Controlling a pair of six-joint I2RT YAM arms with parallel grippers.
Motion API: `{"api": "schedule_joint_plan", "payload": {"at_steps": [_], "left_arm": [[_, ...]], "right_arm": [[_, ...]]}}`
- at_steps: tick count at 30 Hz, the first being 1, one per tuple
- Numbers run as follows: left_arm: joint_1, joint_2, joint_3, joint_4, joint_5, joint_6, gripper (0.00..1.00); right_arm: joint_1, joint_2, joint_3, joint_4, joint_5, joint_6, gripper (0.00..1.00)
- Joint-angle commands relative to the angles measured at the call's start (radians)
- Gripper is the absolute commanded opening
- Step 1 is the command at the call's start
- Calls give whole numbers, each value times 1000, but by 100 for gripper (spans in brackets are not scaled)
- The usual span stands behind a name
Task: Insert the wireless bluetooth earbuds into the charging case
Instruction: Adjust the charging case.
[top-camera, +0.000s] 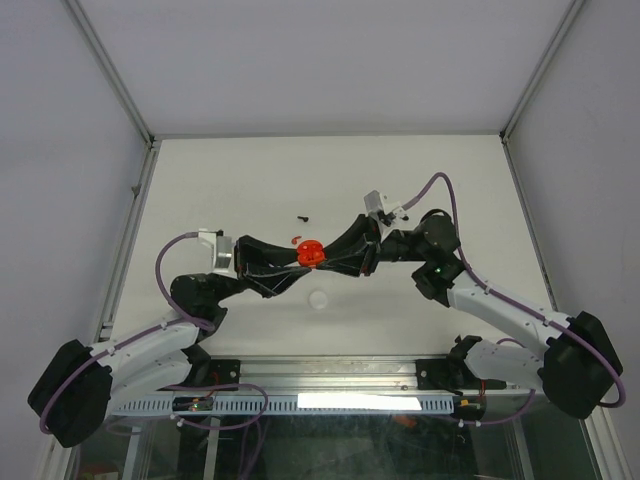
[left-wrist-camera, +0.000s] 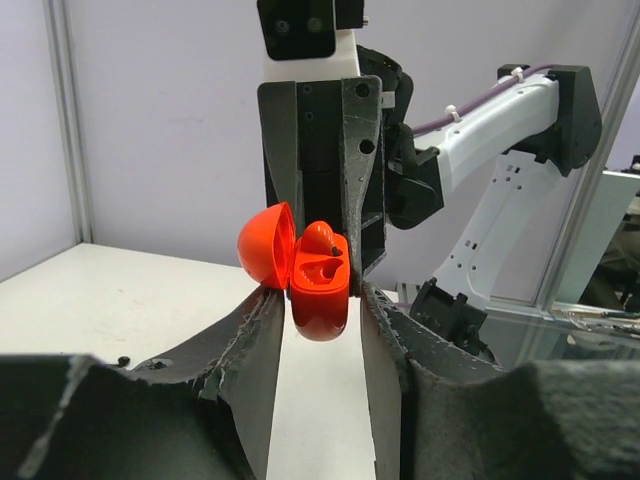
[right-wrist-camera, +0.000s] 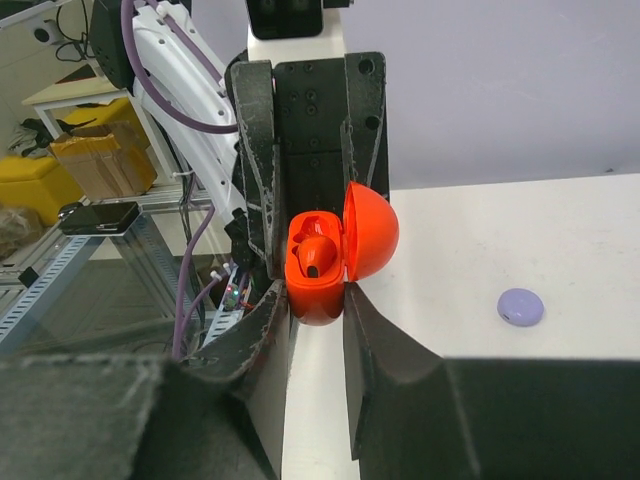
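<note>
Earbuds (left-wrist-camera: 318, 238) are sitting beyond the nearest thing on the table (top-camera: 430, 180), a round white case (top-camera: 318, 298), which is resting alone at 6 o'clock of the meeting grippers. Further out, over the middle of the table, the two arms are meeting tip to tip. The left gripper (left-wrist-camera: 320, 293) is reaching in from 9 o'clock and the right gripper (right-wrist-camera: 315, 297) from 3 o'clock.

Between them the red charging case (top-camera: 309, 252) is being held above the table with its lid (right-wrist-camera: 372, 232) standing open. The right gripper is clenching the lower half of the case, and both its fingers (right-wrist-camera: 385, 365) are pressing on the sides. The fingers of the left gripper are standing close on either side of the same half, but I cannot tell if they are gripping it or standing loose.

One red earbud (right-wrist-camera: 313, 257) is sitting in a well inside the case, with a small dark dot showing on it. Whether the other well is also holding a bud, I cannot tell.

Just beyond the case, at 10 o'clock of it, a tiny red piece (top-camera: 291, 241) is lying on the table, too small to name. Further out at 12 o'clock, black earbuds (top-camera: 302, 216) are lying as small specks, apart from the case. In the right wrist view a round lavender case (right-wrist-camera: 521, 306) is resting on the table at 3 o'clock of the red one.
</note>
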Motion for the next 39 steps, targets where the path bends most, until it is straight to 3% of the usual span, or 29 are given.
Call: {"api": "schedule_joint_plan", "payload": {"at_steps": [1,6,9,12,16,23,27,32,39], "left_arm": [[-12,-40,-23,-11,-55,28,36],[-13,-38,-18,-11,-58,22,29],[-12,-17,-5,-9,-46,14,19],[-13,11,-1,20,-35,-2,11],[-13,40,-7,87,-38,-31,6],[-15,69,-3,145,-46,-48,3],[-20,72,-5,150,-52,-48,3],[-22,65,-13,147,-57,-43,4],[-22,-22,-30,-2,-98,20,31]], "right_arm": [[-12,-38,-3,-21,-7,-27,0],[-12,-33,-7,-11,-8,-18,0],[-10,-24,-8,18,-12,3,0],[-8,-14,-8,35,-14,19,10],[6,-5,-15,50,6,24,25],[21,10,-21,75,27,38,33],[21,7,-20,81,30,43,33],[21,2,-20,65,32,32,23],[-10,-42,-42,8,49,-7,10]]}}
